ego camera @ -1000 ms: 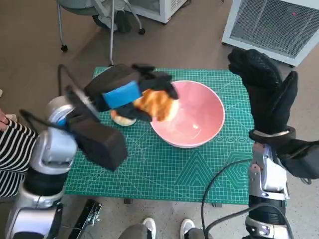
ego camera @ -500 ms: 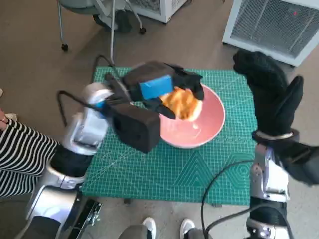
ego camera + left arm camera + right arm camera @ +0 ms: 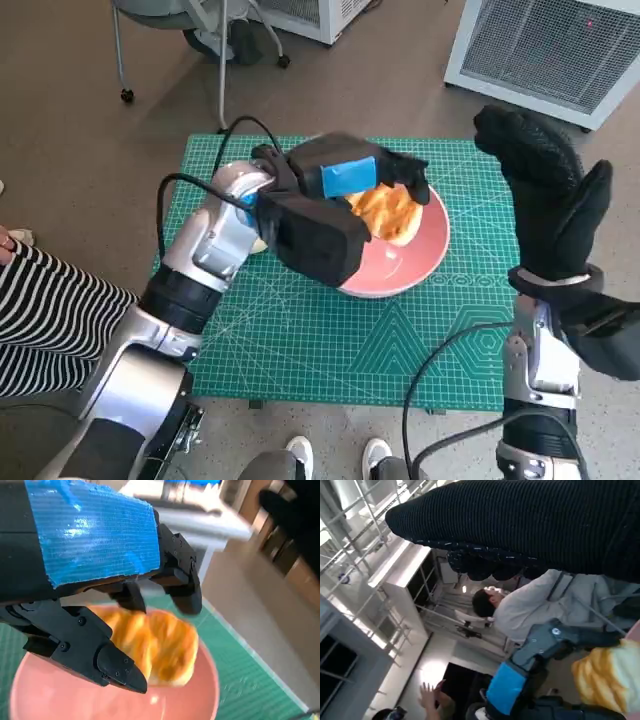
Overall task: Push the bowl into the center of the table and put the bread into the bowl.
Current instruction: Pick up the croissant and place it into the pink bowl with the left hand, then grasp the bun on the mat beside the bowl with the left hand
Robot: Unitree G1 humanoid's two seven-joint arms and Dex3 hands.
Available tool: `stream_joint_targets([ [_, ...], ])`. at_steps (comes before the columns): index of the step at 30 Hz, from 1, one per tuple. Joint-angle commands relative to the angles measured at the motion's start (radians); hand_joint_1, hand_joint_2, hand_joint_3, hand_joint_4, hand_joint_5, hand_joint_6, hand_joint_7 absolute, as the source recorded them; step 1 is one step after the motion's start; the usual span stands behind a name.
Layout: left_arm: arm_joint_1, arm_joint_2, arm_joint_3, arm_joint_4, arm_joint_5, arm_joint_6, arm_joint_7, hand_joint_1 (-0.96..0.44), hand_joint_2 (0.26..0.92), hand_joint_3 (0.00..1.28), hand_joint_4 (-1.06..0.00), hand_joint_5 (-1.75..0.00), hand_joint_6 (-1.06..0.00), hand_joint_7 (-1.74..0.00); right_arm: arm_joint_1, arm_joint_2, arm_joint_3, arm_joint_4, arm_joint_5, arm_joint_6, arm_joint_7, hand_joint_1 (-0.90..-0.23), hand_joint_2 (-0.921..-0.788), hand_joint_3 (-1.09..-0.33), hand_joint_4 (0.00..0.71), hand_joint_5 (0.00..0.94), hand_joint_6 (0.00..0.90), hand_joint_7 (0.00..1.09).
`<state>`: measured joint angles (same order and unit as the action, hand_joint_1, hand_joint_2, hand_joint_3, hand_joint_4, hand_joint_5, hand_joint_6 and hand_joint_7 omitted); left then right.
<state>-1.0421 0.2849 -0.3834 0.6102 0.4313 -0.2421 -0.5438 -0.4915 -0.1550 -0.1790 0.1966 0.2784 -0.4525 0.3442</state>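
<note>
Bread [image 3: 385, 213], a golden braided roll, hangs over the pink bowl [image 3: 425, 262] in the grip of my left robot hand [image 3: 345, 180], fingers closed round it from above. The bowl sits on the green cutting mat [image 3: 330, 345] covering the surface, toward its far right part. My right robot hand [image 3: 540, 195] stands raised beside the bowl, gloved fingers spread, holding nothing. I judge the roll light and soft, apt to squash under a hard squeeze, so a loose hold across its broad middle suits it best; the bowl looks stiff and smooth, likely to slide when nudged at the rim. From the left wrist view, the roll [image 3: 150, 647] shows just above the bowl's inside [image 3: 45, 695], between my fingers [image 3: 80, 647], a gap the head view hides. Only the right wrist view shows a seated person [image 3: 520, 610] in the room beyond, and only the head view shows a second roll [image 3: 258, 243] half hidden behind my left arm
</note>
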Motion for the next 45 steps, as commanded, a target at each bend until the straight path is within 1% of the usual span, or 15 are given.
stream_joint_targets([
  [1, -0.001, 0.044, 0.026, -0.06, -0.038, 0.02, -0.07, -0.38, 0.779, 0.01, -0.16, -0.02, -0.25, -0.11, 0.024, -0.006, -0.003, 0.003, -0.012, 0.006, -0.013, -0.722, -0.921, -0.7, 0.175, 0.004, 0.111, 0.36],
  [6, 0.018, 0.101, 0.069, -0.108, -0.088, -0.028, -0.106, -0.57, 0.79, 0.01, -0.1, 0.0, -0.22, -0.06, 0.027, -0.003, -0.001, -0.001, -0.02, 0.006, -0.022, -0.718, -0.921, -0.701, 0.178, 0.005, 0.112, 0.36],
  [9, 0.028, 0.133, 0.099, -0.132, -0.12, -0.047, -0.124, -0.63, 0.798, 0.01, -0.08, 0.0, -0.21, -0.05, 0.029, -0.001, 0.001, -0.003, -0.024, 0.005, -0.027, -0.718, -0.921, -0.702, 0.178, 0.004, 0.111, 0.36],
  [12, 0.037, 0.174, 0.141, -0.157, -0.162, -0.062, -0.142, -0.64, 0.8, 0.01, -0.07, 0.0, -0.21, -0.04, 0.031, 0.0, 0.003, -0.006, -0.024, 0.006, -0.03, -0.719, -0.921, -0.703, 0.178, 0.004, 0.11, 0.36],
  [16, 0.051, 0.226, 0.185, -0.19, -0.197, -0.06, -0.157, -0.6, 0.792, 0.0, -0.07, 0.0, -0.22, -0.04, 0.033, 0.001, 0.004, -0.008, -0.02, 0.009, -0.032, -0.72, -0.921, -0.703, 0.178, 0.003, 0.109, 0.36],
  [21, 0.069, 0.278, 0.231, -0.218, -0.24, -0.037, -0.181, -0.49, 0.772, 0.0, -0.07, 0.0, -0.23, -0.03, 0.034, 0.001, 0.005, -0.008, -0.015, 0.012, -0.033, -0.72, -0.921, -0.704, 0.177, 0.003, 0.107, 0.37],
  [26, 0.083, 0.322, 0.26, -0.239, -0.258, 0.03, -0.206, -0.44, 0.752, 0.0, -0.07, 0.0, -0.24, -0.03, 0.034, 0.002, 0.006, -0.008, -0.009, 0.014, -0.03, -0.72, -0.921, -0.704, 0.177, 0.002, 0.107, 0.37],
  [37, 0.083, 0.383, 0.254, -0.22, -0.219, 0.122, -0.216, -0.36, 0.736, 0.0, -0.07, 0.0, -0.27, -0.04, 0.029, 0.001, 0.006, 0.004, 0.005, 0.016, -0.017, -0.724, -0.921, -0.702, 0.177, 0.001, 0.106, 0.37],
  [41, 0.091, 0.392, 0.238, -0.204, -0.192, 0.127, -0.208, -0.32, 0.734, 0.0, -0.07, 0.0, -0.27, -0.04, 0.03, 0.0, 0.006, 0.005, 0.007, 0.014, -0.013, -0.726, -0.921, -0.702, 0.174, 0.0, 0.105, 0.37],
  [45, 0.097, 0.389, 0.226, -0.163, -0.174, 0.105, -0.196, -0.29, 0.733, 0.0, -0.07, 0.0, -0.27, -0.04, 0.028, 0.0, 0.006, 0.009, 0.008, 0.013, -0.01, -0.728, -0.921, -0.703, 0.173, 0.0, 0.104, 0.37],
])
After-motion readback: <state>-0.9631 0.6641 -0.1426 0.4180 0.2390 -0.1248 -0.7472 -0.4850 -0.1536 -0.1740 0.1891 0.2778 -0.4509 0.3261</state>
